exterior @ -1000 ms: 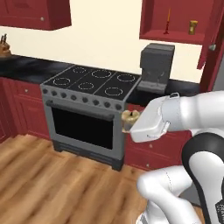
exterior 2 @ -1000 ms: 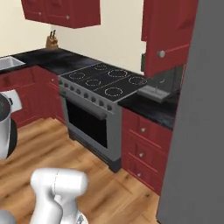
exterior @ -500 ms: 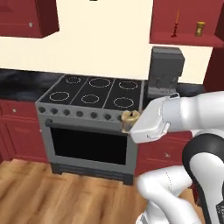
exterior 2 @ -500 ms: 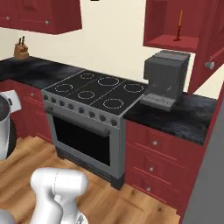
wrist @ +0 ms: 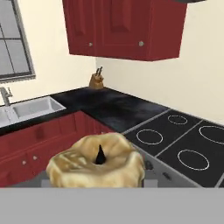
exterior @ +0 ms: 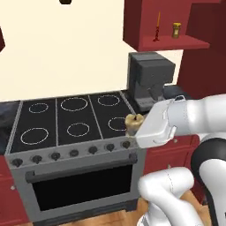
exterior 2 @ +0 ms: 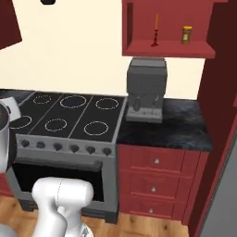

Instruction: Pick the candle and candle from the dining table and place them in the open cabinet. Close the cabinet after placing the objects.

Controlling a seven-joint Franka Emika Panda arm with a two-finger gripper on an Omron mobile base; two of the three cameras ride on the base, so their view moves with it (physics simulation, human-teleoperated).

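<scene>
- The sink [wrist: 26,109] sits far left in the hand view, let into a black counter [wrist: 109,107], with a knife block [wrist: 96,80] behind it in the corner.
- The stove [exterior: 70,132] stands left of centre in the left base view, its six rings bare.
- The gripper [exterior: 137,129] hangs over the stove's front right edge, closed on the jar candle [exterior: 133,123]; the hand view shows the tan candle close up at the bottom, black wick upright.
- The fingers themselves are hidden behind the candle and the white hand.
- A grey coffee machine [exterior 2: 146,88] stands on the counter just right of the stove.
- Above it the cabinet [exterior 2: 169,48] is open; the taper [exterior 2: 156,31] stands upright on the left of its shelf.
- A small yellow jar [exterior 2: 186,34] stands on the same shelf, right of the taper and apart from it.
- Red drawers [exterior 2: 157,183] sit under the counter at right.
</scene>
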